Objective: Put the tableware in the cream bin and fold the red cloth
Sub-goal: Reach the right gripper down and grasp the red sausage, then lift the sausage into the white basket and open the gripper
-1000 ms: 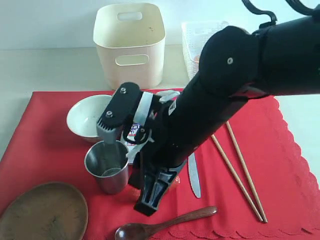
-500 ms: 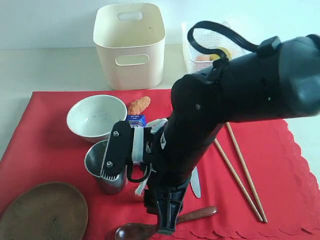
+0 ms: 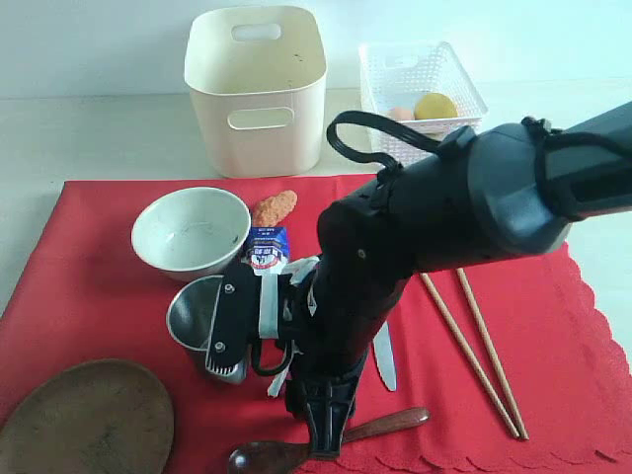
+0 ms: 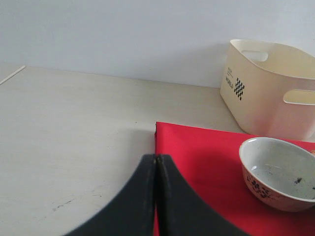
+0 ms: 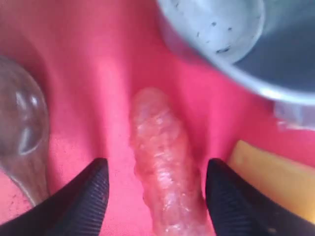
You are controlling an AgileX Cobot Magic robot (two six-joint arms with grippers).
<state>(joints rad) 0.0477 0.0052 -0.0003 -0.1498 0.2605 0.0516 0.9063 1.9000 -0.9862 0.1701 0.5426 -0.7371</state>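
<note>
- Jaws of the right gripper (image 5: 157,164) stand wide apart, one black finger on each side of a glistening sausage (image 5: 165,167) on the red cloth (image 5: 74,64); they hold nothing.
- Just beside that gripper lie the rounded end of the dark wooden spoon (image 5: 19,128) and a yellow block (image 5: 275,172).
- In the exterior view the right arm reaches across the middle and its gripper shows at the lower end. The steel cup (image 3: 197,314) stands upright against its left side, with the steel knife (image 3: 383,360) on its other side.
- Beyond the cup sit the pale bowl (image 3: 191,232) and a small blue-white milk carton (image 3: 267,247); the carton's print is too small to read.
- The brown wooden plate (image 3: 84,420) is at the cloth's near left corner, and the two chopsticks (image 3: 474,336) are to the right.
- The left gripper (image 4: 156,164) is pressed closed and empty, above the pale table (image 4: 74,113) near a cloth corner.
- The cream bin (image 4: 275,93) stands off the cloth, behind the bowl. Its end reads "WORLD" beside a small black chequered square.
- The white lattice basket (image 3: 464,84) beside it holds an egg (image 3: 400,114) and a lemon (image 3: 436,106).
</note>
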